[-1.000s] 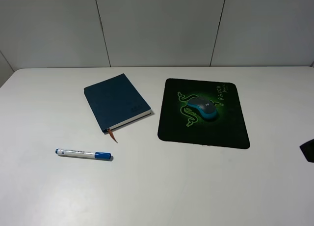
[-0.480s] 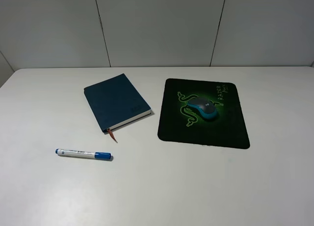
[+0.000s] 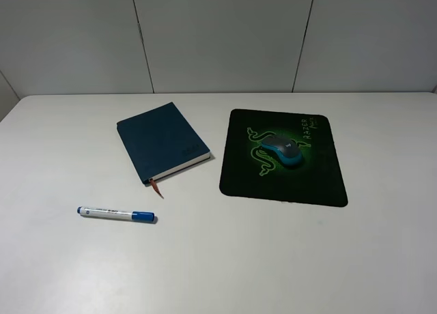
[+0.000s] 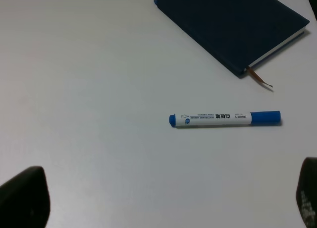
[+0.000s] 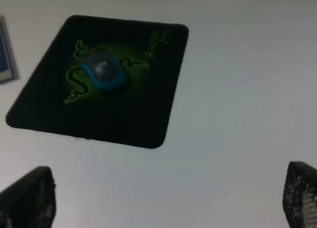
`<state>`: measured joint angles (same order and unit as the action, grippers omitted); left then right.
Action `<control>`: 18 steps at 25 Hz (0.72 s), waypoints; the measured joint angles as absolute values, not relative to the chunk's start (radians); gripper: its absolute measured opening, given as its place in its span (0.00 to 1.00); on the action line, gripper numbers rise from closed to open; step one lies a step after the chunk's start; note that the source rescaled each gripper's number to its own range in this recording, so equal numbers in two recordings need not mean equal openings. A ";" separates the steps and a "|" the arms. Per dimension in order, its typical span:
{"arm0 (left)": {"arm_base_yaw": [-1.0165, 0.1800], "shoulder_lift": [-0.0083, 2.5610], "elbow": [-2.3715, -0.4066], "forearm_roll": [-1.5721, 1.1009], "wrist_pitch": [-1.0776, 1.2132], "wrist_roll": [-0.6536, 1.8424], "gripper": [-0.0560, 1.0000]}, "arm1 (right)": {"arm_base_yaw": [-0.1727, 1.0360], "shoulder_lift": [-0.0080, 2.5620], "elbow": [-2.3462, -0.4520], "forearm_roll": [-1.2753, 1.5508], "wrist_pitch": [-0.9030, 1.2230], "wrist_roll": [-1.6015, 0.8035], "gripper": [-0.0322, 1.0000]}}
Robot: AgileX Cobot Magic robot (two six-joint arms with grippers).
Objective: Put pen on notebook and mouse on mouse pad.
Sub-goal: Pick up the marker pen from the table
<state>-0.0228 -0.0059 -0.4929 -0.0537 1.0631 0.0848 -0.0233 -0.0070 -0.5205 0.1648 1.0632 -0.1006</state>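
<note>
The white pen (image 3: pixel 117 214) with its blue cap lies flat on the table, in front of and apart from the navy notebook (image 3: pixel 162 141). The grey and teal mouse (image 3: pixel 281 151) rests on the black mouse pad (image 3: pixel 283 181), over its green logo. Neither gripper shows in the high view. The left wrist view holds the pen (image 4: pixel 225 119) and notebook (image 4: pixel 233 25); my left gripper (image 4: pixel 163 200) hangs open well back from the pen. In the right wrist view my right gripper (image 5: pixel 168 198) stands open and empty, back from the pad (image 5: pixel 114 114) and mouse (image 5: pixel 102 72).
A white table (image 3: pixel 273 259) runs to a pale panelled wall (image 3: pixel 218 34) at the back. A thin orange-brown ribbon (image 3: pixel 157 188) sticks out of the notebook toward the pen.
A dark piece of the right arm at the right edge of the high view has drawn out of sight. Pen, notebook, mouse and pad have not moved.
</note>
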 joint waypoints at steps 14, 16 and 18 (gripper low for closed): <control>-0.023 -0.006 -0.493 -0.054 1.063 0.085 1.00 | -0.023 -0.007 -0.493 0.165 1.030 -0.095 1.00; -0.023 -0.006 -0.493 -0.054 1.063 0.085 1.00 | -0.023 -0.007 -0.493 0.165 1.030 -0.095 1.00; -0.023 -0.006 -0.493 -0.054 1.063 0.085 1.00 | -0.023 -0.007 -0.493 0.165 1.030 -0.095 1.00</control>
<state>-0.0228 -0.0059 -0.4929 -0.0537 1.0631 0.0848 -0.0233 -0.0070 -0.4927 0.1650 1.0298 -0.0948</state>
